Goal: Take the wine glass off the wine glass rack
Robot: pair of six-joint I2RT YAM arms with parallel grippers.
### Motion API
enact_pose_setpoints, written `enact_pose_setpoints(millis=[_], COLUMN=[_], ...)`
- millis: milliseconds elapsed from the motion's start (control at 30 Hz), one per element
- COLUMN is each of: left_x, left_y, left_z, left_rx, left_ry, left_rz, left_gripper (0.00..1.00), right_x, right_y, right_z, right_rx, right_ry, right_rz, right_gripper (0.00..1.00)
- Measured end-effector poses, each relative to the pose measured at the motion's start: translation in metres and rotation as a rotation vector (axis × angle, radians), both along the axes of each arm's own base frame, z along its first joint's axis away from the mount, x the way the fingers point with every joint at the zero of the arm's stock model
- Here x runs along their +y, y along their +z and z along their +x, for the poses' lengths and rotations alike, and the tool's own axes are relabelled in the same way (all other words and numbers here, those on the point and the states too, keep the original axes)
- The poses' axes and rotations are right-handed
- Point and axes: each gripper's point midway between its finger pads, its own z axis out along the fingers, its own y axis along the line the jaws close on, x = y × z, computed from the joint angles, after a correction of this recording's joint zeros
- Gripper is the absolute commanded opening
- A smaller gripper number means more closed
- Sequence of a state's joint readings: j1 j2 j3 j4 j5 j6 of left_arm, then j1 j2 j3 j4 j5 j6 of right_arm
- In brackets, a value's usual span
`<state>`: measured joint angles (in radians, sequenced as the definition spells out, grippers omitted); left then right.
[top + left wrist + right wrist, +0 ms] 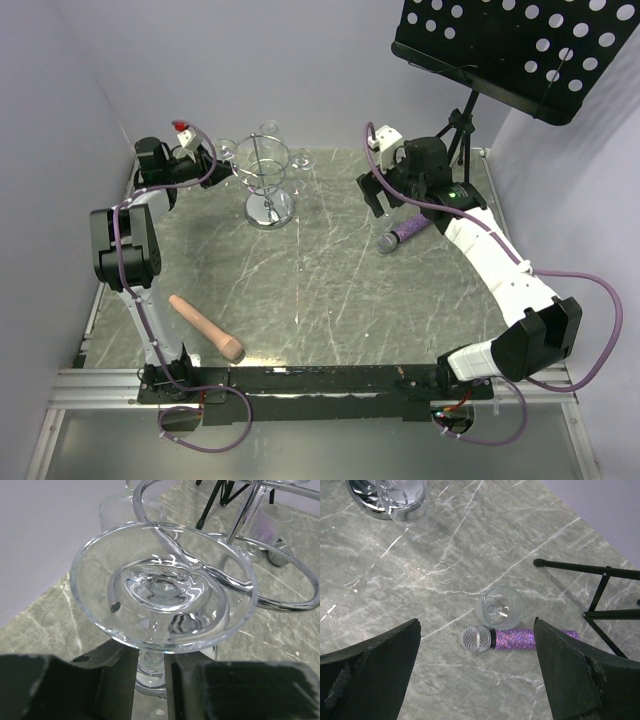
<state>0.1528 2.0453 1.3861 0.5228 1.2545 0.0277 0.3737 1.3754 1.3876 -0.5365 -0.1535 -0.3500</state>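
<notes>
hung upside down in an outer loop on the left side of the wine glass rack (pixel 268 185): the wine glass (pixel 150 587), clear and smooth, round foot uppermost, thin stem dropping through the curl of wire. rack of bright chromed wire, thin central post, round mirror-like base, at the back-left of the table (pixel 330 290), a grey slab with pale marble veins. other clear glasses (pixel 300 160) on further loops.

left arm (pixel 125 245) folded high at the elbow along the left edge, wrist turned right toward the rack. left gripper (pixel 152 662) under the foot, matte black fingers (pixel 112 675) set close on either side of the stem; cannot tell whether pressing it or just clear of it.

right arm (pixel 500 265) curved in a long arc from the near right corner to mid-table, right gripper (pixel 476 625) tilted down, blocky black fingers spread wide, grasping nothing. below it, flat on the marble: a microphone (pixel 520 639), purple glitter handle, silver mesh head, a loose glass (pixel 500 607) just beside it. near the left arm's base, a smooth tan rod (pixel 205 327) with a rounded knob end. back right, a black perforated music stand (pixel 520 50).
</notes>
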Motion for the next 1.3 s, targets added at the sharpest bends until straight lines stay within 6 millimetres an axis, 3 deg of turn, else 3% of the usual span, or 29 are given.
enact_pose_setpoints(millis=[233, 367, 1300], left_x=[0.0008, 0.0011, -0.0008], left_y=[-0.0005, -0.0008, 0.0041], left_z=[0.0021, 0.0025, 0.0009], left_rx=[-0.01, -0.015, 0.03], left_ry=[0.001, 0.0, -0.005], left_rz=[0.013, 0.019, 0.018], left_gripper=[0.17, 0.01, 0.01], right_x=[0.002, 0.0029, 0.0038], right_y=[-0.0006, -0.0012, -0.0037], right_z=[-0.0003, -0.0005, -0.0008], right_rx=[-0.003, -0.002, -0.002], right_ry=[0.007, 0.009, 0.01], right_rz=[-0.009, -0.01, -0.009], right_gripper=[1.0, 1.0, 1.0])
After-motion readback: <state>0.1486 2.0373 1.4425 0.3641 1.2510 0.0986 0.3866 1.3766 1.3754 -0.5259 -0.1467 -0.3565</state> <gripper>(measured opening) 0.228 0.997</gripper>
